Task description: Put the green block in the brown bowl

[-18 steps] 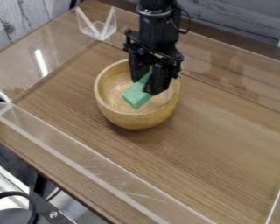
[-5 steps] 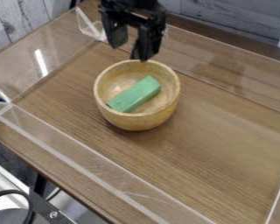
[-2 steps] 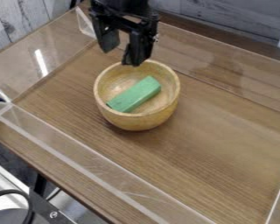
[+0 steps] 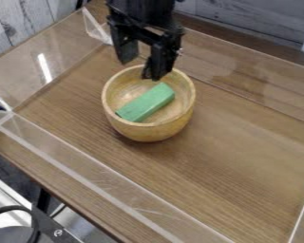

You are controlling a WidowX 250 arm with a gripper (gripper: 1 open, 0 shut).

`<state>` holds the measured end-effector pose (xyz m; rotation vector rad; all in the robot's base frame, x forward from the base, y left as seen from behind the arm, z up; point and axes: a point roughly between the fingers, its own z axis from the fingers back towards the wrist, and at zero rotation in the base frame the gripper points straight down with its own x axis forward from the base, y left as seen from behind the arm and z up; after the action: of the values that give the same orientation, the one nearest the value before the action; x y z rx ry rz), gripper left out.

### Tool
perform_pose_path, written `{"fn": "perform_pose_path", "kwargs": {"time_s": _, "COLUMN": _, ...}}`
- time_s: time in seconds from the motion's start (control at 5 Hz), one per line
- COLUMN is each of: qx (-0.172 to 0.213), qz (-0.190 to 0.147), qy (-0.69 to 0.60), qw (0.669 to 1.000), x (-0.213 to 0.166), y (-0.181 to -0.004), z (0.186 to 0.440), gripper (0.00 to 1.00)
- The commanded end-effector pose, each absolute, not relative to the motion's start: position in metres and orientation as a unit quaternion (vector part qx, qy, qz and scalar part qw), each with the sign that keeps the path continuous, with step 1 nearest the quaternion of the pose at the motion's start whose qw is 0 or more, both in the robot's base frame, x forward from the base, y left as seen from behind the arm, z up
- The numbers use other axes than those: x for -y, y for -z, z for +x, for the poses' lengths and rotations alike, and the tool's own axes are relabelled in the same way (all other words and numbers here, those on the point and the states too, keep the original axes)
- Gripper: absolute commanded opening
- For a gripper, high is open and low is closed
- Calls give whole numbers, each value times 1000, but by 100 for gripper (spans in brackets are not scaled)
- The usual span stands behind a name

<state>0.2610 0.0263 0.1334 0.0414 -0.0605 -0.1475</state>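
One brown bowl (image 4: 148, 111) we take as landmark. Above its far rim we find the gripper (image 4: 142, 55) pointing downward, jaws apart and empty. Inside the bowl lies the green block (image 4: 147, 102).

The green block (image 4: 145, 102) lies inside the brown bowl (image 4: 123, 126) — the open, empty pincer (image 4: 141, 54) above.

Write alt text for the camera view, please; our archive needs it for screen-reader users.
A green block lies inside a brown bowl on a wooden table edged by clear walls. A black gripper hangs just above the bowl's far rim, its fingers open, pointing down and holding nothing.
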Motion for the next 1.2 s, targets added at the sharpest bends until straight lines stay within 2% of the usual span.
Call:
{"fn": "perform_pose_path", "kwargs": {"time_s": 0.0, "qx": 48, "qz": 30, "qy": 85, "qw": 995, "x": -24, "y": -143, "z": 271, "gripper": 100}}
{"fn": "perform_pose_path", "kwargs": {"time_s": 0.2, "qx": 48, "qz": 34, "qy": 97, "qw": 994, "x": -22, "y": -141, "z": 274, "gripper": 100}}
{"fn": "perform_pose_path", "kwargs": {"time_s": 0.4, "qx": 52, "qz": 18, "qy": 104, "qw": 993, "x": -14, "y": -172, "z": 274, "gripper": 100}}
{"fn": "perform_pose_path", "kwargs": {"time_s": 0.8, "qx": 40, "qz": -13, "qy": 148, "qw": 988, "x": -4, "y": -166, "z": 269, "gripper": 100}}
{"fn": "perform_pose_path", "kwargs": {"time_s": 1.0, "qx": 53, "qz": -18, "qy": 168, "qw": 984, "x": 2, "y": -167, "z": 269, "gripper": 100}}
